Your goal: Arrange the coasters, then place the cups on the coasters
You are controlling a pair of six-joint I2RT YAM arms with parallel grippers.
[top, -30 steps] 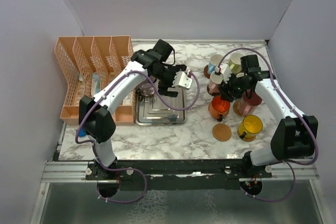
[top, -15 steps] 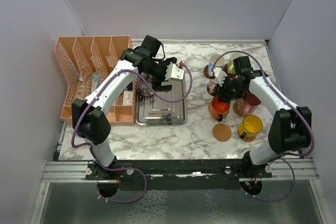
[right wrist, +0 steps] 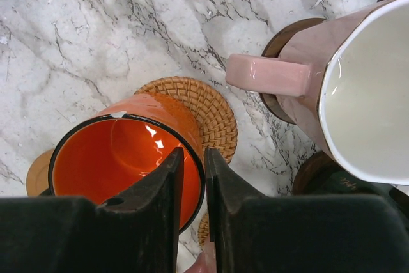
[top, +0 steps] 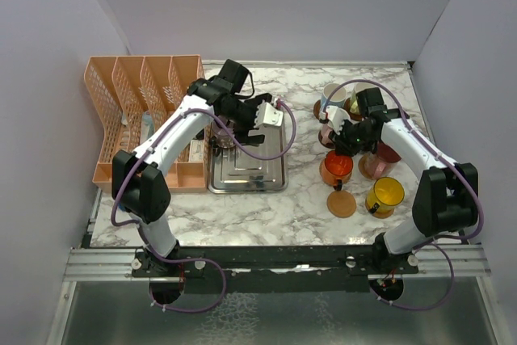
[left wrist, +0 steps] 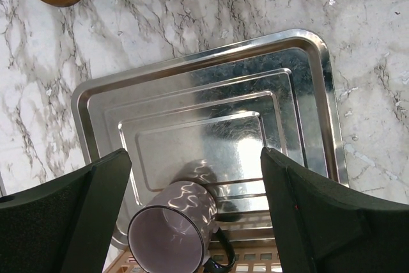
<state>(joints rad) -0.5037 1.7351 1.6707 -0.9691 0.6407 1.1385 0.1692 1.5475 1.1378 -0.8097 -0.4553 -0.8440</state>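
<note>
Unreadable gold lettering (right wrist: 348, 183) beside pink cup (right wrist: 358, 62)

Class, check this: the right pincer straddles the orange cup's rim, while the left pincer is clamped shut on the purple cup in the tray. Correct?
No: the left wrist view shows the left pincer open, hanging wide over the purple cup in the tray. The rest stands.

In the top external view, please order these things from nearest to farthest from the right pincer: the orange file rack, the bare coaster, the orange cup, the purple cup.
1. orange cup, at the right pincer itself.
2. bare coaster, toward the arm bases.
3. purple cup, on the steel tray, to the left.
4. orange file rack, far left.
</note>
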